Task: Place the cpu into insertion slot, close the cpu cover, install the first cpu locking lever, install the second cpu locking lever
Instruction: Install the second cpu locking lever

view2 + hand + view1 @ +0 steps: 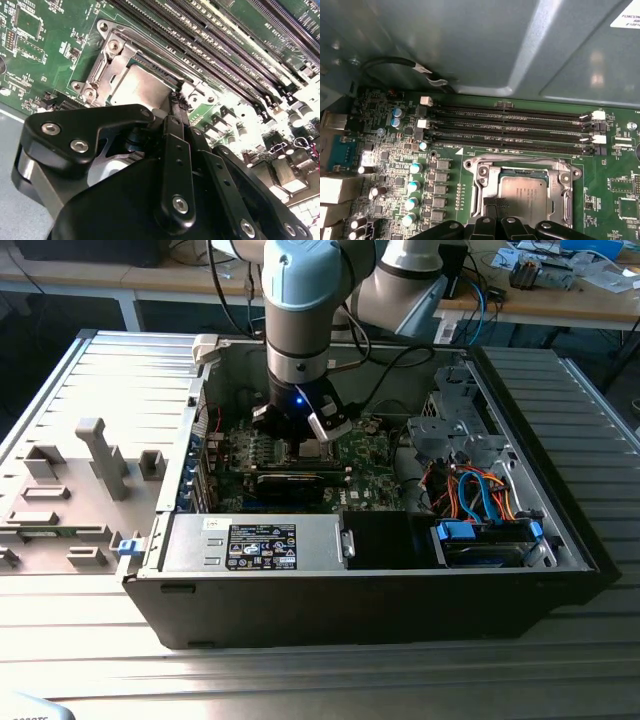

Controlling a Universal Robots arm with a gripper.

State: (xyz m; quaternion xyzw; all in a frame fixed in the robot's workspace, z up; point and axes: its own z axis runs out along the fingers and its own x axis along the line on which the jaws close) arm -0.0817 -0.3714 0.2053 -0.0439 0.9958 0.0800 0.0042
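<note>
Arm reaching down into open case [560,540], jaws pressing together just above cpu [522,197]. Cpu sitting flat in socket near middle of motherboard [615,170], cover [107,67] lying closed around it. Gripper [179,102] touching cover's edge.

Top centre of the exterior view: the arm [305,300] is a fat light-blue joint cap over a silver-grey cylindrical wrist, ending in a black collar with a small blue light glowing on it. Black cables loop behind it. Lower down, white-and-black fittings flank the wrist. In the second wrist view, the end effector [176,102] fills the lower frame: glossy black linkage bars, rounded and chunky, studded with silver hex-socket screws, a pale metal body peeking between them. In the first wrist view, black links with screws line the bottom edge.
</note>
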